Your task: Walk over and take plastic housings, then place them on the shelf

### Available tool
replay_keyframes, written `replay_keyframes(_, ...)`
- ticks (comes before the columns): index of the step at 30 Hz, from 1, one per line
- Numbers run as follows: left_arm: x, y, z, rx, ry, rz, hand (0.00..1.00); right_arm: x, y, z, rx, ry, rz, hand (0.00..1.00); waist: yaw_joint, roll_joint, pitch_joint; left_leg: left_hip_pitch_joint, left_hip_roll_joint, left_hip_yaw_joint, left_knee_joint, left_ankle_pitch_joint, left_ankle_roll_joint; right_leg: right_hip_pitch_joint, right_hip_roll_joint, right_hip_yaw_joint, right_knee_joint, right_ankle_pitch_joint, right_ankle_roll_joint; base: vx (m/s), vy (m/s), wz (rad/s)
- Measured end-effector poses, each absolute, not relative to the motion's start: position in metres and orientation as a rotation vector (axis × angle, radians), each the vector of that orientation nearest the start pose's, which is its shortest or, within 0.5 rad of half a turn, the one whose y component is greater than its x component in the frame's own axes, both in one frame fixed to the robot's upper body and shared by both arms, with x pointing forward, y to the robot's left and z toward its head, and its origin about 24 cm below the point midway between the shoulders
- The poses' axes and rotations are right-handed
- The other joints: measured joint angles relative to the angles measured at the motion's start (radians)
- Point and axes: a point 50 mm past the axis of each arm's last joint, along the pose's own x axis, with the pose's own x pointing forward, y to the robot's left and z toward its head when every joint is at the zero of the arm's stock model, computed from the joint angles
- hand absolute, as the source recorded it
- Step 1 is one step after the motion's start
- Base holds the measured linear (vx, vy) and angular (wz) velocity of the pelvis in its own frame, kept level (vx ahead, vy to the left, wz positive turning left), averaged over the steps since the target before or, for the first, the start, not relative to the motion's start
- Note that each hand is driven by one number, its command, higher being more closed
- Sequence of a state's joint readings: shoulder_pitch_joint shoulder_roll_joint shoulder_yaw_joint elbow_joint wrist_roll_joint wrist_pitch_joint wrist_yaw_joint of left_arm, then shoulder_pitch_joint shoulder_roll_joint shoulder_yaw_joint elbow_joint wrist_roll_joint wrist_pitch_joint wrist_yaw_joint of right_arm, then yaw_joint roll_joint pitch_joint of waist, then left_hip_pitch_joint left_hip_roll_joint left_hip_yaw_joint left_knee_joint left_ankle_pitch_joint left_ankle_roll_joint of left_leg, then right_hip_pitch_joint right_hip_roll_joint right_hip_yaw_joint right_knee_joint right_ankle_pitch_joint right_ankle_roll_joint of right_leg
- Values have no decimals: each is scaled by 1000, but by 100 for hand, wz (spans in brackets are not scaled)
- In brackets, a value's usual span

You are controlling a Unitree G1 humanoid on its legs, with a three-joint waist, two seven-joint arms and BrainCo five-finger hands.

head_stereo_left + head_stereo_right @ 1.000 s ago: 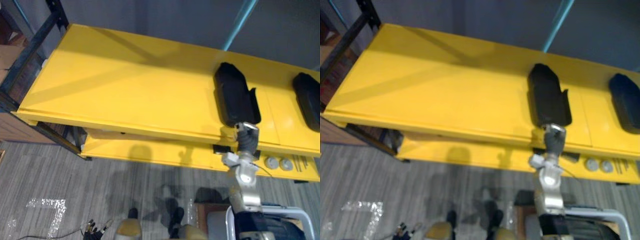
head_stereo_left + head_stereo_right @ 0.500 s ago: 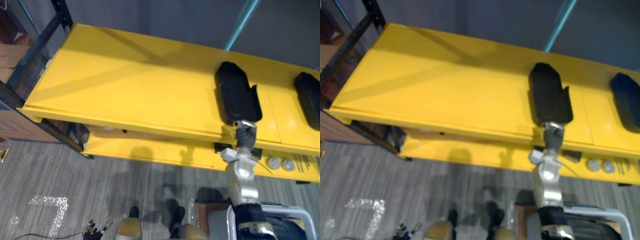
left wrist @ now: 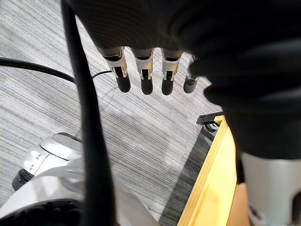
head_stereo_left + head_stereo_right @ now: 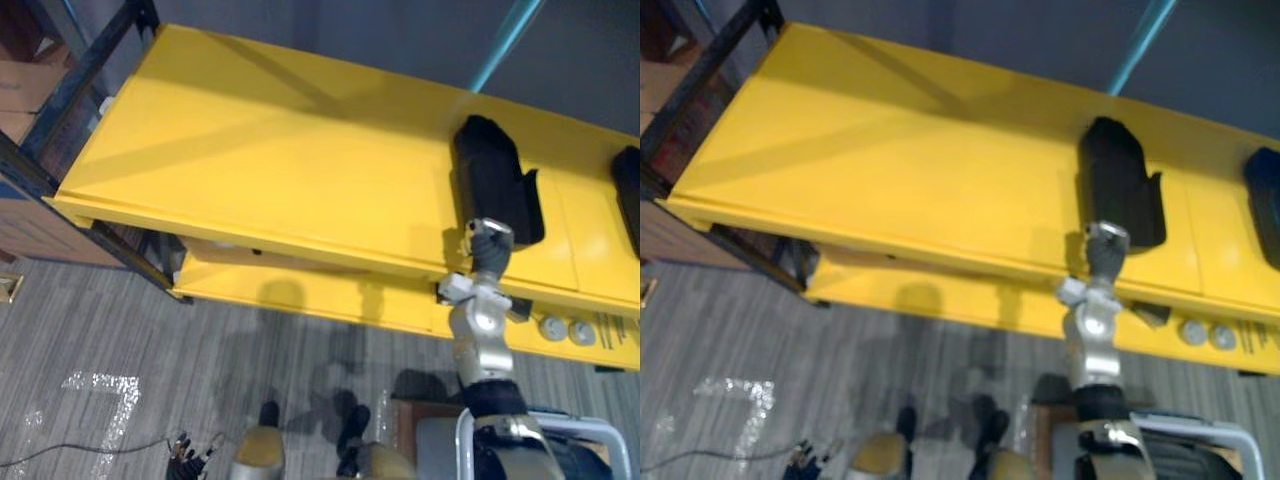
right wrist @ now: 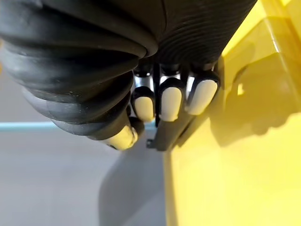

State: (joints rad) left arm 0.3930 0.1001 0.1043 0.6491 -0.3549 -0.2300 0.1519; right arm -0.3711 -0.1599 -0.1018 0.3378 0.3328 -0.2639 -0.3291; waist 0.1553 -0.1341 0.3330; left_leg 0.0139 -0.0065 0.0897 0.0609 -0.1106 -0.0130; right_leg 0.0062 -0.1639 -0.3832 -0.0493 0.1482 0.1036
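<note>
A black plastic housing (image 4: 495, 180) lies lengthwise on the yellow shelf top (image 4: 280, 150), right of the middle. My right hand (image 4: 488, 243) reaches up from below to the housing's near end. In the right wrist view its fingers (image 5: 170, 101) are curled, with nothing pinched between them and the thumb. A second black housing (image 4: 630, 195) lies at the shelf's right edge. My left hand (image 3: 146, 75) hangs over the grey floor with its fingers straight and nothing in it.
A lower yellow shelf (image 4: 330, 300) carries round grey parts (image 4: 555, 328). The rack's black frame (image 4: 60, 100) stands at the left, and a teal pole (image 4: 505, 40) rises behind. A white-framed cart (image 4: 545, 430) is at lower right. White tape (image 4: 100, 395) marks the carpet.
The whole picture has shifted, so the camera moved. The housing lies in the same spot on the shelf, and my right hand stays at its near end, reaching slightly further over it.
</note>
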Motion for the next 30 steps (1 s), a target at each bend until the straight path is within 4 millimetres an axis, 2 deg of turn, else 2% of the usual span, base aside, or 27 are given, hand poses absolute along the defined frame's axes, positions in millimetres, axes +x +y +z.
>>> replay_keyframes(9,62,231,-126,-158,762,573,0,323,-210,95,237,-264,-401,100,1,-5,5,3,-17,0,-24,14,10,-5,-14,-2,0,1,1,-6,6,0)
replay_keyframes(14,63,233,-125,-153,758,573,0,320,-214,96,244,-279,-471,100,-1,-10,17,3,-17,0,-24,14,11,-6,-13,-2,0,4,-1,0,0,0)
replay_keyframes(21,63,235,-124,-151,750,582,0,285,-235,111,208,-424,-553,100,-10,-19,22,-1,-4,10,7,-15,14,-7,-6,11,0,23,-14,9,25,-7)
replay_keyframes(30,63,235,-124,-149,746,581,0,268,-255,97,198,-386,-652,100,-31,-20,23,2,-4,27,15,-18,12,-8,-2,28,0,25,-11,1,-2,-3)
